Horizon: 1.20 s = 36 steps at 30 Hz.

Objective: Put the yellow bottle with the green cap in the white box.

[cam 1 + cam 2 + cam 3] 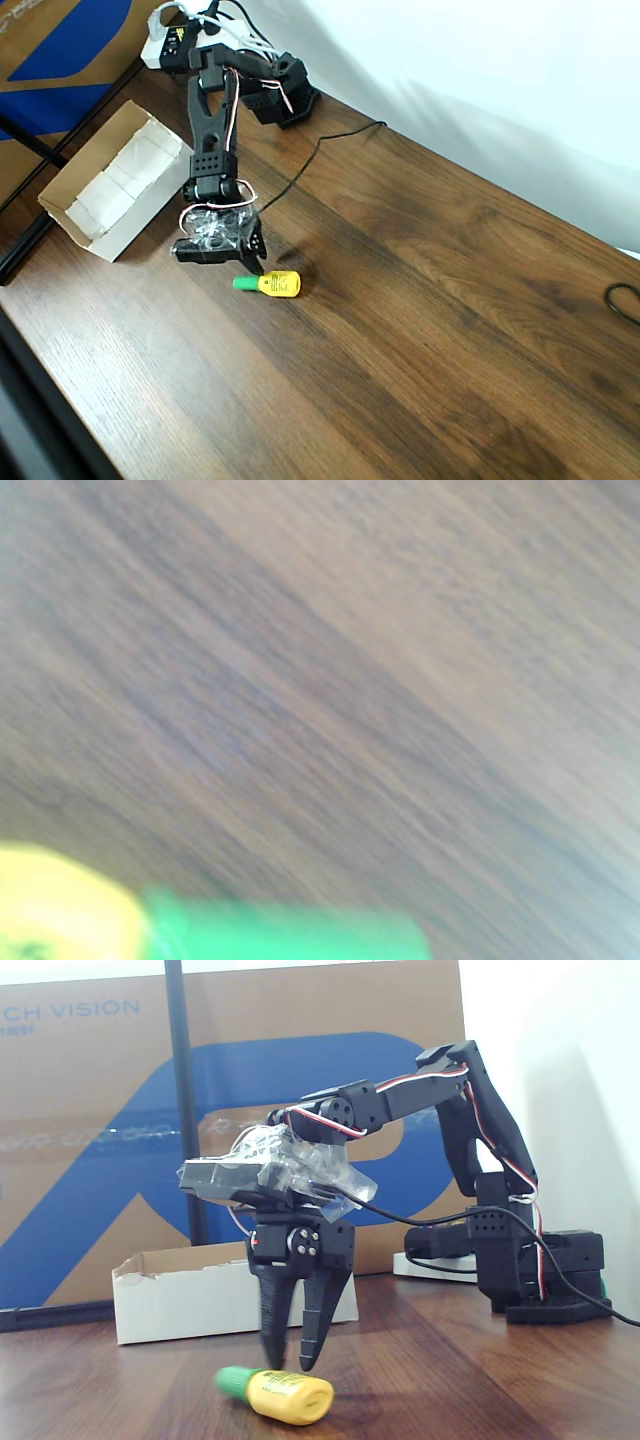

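Yellow bottle (287,1397) lies on its side on the table (420,300), green cap (290,935) blurred in my wrist view. Fixed view shows the gripper (291,1360) just behind it, jaws slightly parted, holding nothing. Overhead shows the box (75,212) well apart.

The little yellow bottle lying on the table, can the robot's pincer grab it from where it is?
Probably yes. The pincer hangs open just behind the yellow bottle, which lies on its side on the bare table. Nothing sits between them.
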{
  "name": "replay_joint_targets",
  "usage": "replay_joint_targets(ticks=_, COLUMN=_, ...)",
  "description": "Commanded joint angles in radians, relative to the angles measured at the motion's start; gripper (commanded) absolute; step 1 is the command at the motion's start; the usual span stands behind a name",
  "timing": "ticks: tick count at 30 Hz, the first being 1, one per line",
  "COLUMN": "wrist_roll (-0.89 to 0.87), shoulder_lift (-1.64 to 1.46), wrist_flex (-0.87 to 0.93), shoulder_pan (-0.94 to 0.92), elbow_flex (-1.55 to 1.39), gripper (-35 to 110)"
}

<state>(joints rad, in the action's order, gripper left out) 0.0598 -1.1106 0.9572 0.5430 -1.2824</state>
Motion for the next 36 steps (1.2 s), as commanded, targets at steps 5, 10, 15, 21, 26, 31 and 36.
replay_joint_targets(ticks=5, wrist_roll=-0.014, shoulder_lift=-0.164, wrist_flex=0.037, shoulder_pan=-0.074, elbow_flex=0.087, gripper=16)
replay_joint_targets(ticks=10, wrist_roll=0.015, shoulder_lift=-0.179, wrist_flex=0.034, shoulder_pan=-0.091, elbow_flex=0.041, gripper=16)
replay_joint_targets(ticks=15, wrist_roll=0.025, shoulder_lift=-0.147, wrist_flex=0.009, shoulder_pan=-0.055, elbow_flex=0.029, gripper=17)
replay_joint_targets(ticks=21, wrist_roll=0.015, shoulder_lift=0.000, wrist_flex=0.038, shoulder_pan=-0.080, elbow_flex=0.242, gripper=17)
replay_joint_targets(ticks=26, wrist_roll=0.037, shoulder_lift=0.048, wrist_flex=0.041, shoulder_pan=-0.124, elbow_flex=0.319, gripper=17)
replay_joint_targets(ticks=31, wrist_roll=0.055, shoulder_lift=0.057, wrist_flex=0.037, shoulder_pan=-0.147, elbow_flex=0.295, gripper=18)
replay_joint_targets(ticks=36, wrist_roll=0.072, shoulder_lift=0.063, wrist_flex=0.034, shoulder_pan=-0.146, elbow_flex=0.273, gripper=18)
